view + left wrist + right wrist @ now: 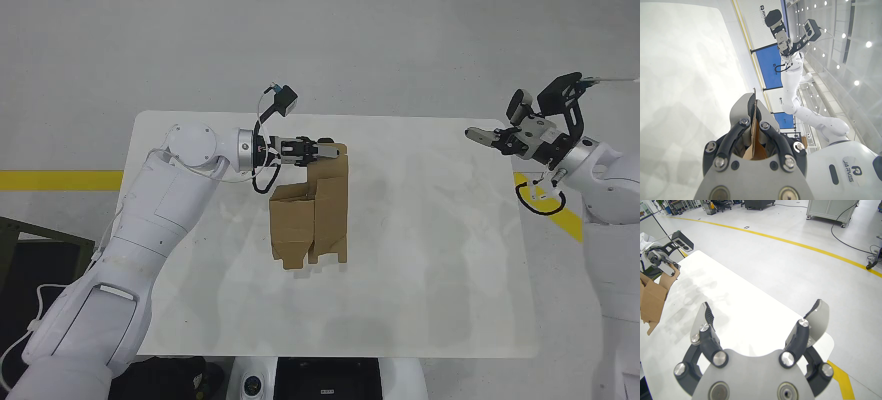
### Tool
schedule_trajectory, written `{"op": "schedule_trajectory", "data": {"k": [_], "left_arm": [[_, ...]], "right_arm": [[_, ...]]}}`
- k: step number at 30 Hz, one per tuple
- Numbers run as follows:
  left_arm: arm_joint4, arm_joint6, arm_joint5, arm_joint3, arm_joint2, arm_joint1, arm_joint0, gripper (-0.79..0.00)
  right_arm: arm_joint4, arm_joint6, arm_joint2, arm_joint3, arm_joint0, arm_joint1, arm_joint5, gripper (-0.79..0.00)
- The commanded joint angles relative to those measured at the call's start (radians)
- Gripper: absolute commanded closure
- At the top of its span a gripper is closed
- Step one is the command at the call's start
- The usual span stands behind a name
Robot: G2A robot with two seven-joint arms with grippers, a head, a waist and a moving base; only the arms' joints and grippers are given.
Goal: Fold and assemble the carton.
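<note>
- The carton (312, 215) is a brown corrugated cardboard blank, partly opened; its panels are creased and its flaps stick out at the end nearer the robot
- It sits over the white counter (430, 250), a little left of the middle; one narrow panel runs up to the far end, where it is gripped
- The left tool (325, 152) is clamped on that far edge of the carton; in the left wrist view the cardboard edge runs straight between the two closed fingers (761, 113), pinched by the dark pads
- From the right wrist view the carton hangs down from the left tool, with an open box-like fold in its upper part and a loose flap at the lowest point; I cannot tell whether that flap touches the counter or hangs just above it
- The right tool (762, 308) is spread wide and holds nothing; its ribbed black pads face each other across a broad gap
- It hovers above the counter's far right corner, well apart from the carton and from the left tool
- A yellow line (60, 180) is painted on the pale floor beside the counter; it also shows past the right edge
</note>
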Motion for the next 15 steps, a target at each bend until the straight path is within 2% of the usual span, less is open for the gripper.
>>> {"op": "schedule_trajectory", "data": {"k": [1,11,15], "left_arm": [[0.0,0.0,0.0,0.0,0.0,0.0,0.0,0.0],[0.0,0.0,0.0,0.0,0.0,0.0,0.0,0.0],[0.0,0.0,0.0,0.0,0.0,0.0,0.0,0.0]], "right_arm": [[0.0,0.0,0.0,0.0,0.0,0.0,0.0,-0.785],[0.0,0.0,0.0,0.0,0.0,0.0,0.0,-0.785],[0.059,0.003,-0.007,-0.006,-0.017,0.002,0.012,-0.785]]}}
